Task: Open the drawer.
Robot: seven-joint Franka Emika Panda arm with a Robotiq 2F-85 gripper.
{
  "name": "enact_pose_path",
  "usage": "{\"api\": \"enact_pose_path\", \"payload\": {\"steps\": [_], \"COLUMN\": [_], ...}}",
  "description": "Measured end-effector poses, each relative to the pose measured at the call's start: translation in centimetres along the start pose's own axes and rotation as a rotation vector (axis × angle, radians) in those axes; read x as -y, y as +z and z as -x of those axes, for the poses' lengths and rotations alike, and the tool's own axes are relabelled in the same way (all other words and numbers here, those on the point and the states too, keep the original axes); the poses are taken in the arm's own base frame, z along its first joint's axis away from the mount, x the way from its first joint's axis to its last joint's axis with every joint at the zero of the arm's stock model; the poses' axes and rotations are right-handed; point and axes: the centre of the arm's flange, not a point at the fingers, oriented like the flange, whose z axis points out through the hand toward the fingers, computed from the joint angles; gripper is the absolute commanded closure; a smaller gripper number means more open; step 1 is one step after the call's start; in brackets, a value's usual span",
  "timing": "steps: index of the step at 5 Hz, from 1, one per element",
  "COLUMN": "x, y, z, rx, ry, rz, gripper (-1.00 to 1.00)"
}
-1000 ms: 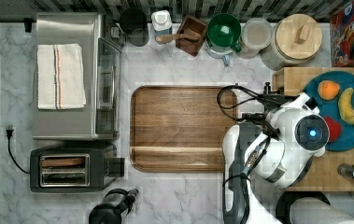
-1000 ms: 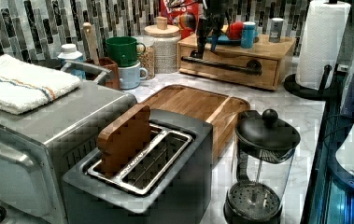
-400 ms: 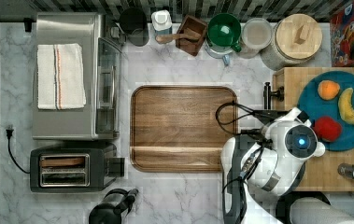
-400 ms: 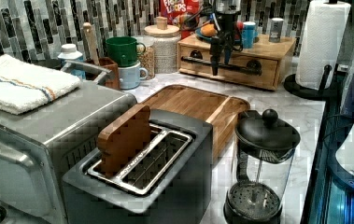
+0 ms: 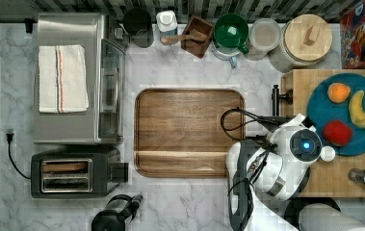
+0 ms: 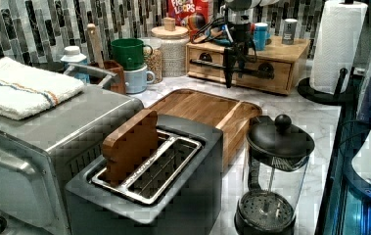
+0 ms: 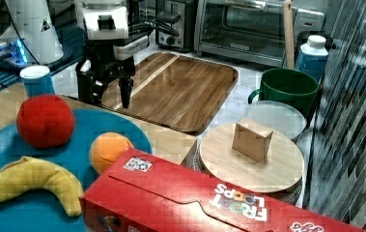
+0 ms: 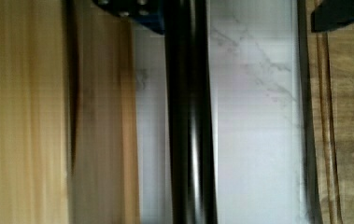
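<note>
Black and glossy, the drawer's bar handle (image 8: 189,121) runs straight through my wrist view, with pale bamboo wood on one side of it and marble table (image 8: 254,140) showing beyond it. I see the gripper (image 8: 233,14) spread wide, one finger (image 8: 132,11) on the wood side of the bar and the other (image 8: 340,14) out over the edge of the brown tray (image 8: 347,140), so the handle sits between them without being pinched. From the left view, the gripper (image 6: 235,73) hangs down directly in front of the drawer (image 6: 242,71), which looks shut flush in its pale wooden box (image 6: 276,49). That box stands at the top view's right, just beside the tray (image 5: 189,132). On its top rests a blue plate (image 5: 358,144) with a banana (image 5: 360,109), an orange fruit (image 5: 338,92) and a red one (image 5: 337,133). Farther back in the left view stands a cereal box (image 6: 189,11) against the tiled wall.
</note>
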Motion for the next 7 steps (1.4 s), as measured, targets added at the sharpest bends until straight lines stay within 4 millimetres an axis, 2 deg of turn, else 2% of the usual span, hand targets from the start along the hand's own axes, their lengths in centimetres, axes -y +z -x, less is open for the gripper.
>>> {"api": "enact_pose_path", "payload": {"steps": [4,5,6,7], "x": [0.4,1.8,4.7,9.1], "y": [0.1,0.2,0.4,0.6], "z": [-0.5,-1.0,-1.9,-3.1], "rx": [-0.050,-0.059,-0.054,-0.042], "ry": [0.083,0.125,0.133,0.083], "rz": [-0.020,-0.030,-0.044,-0.036], "gripper": [-1.00,-1.00,-1.00,-1.00]}}
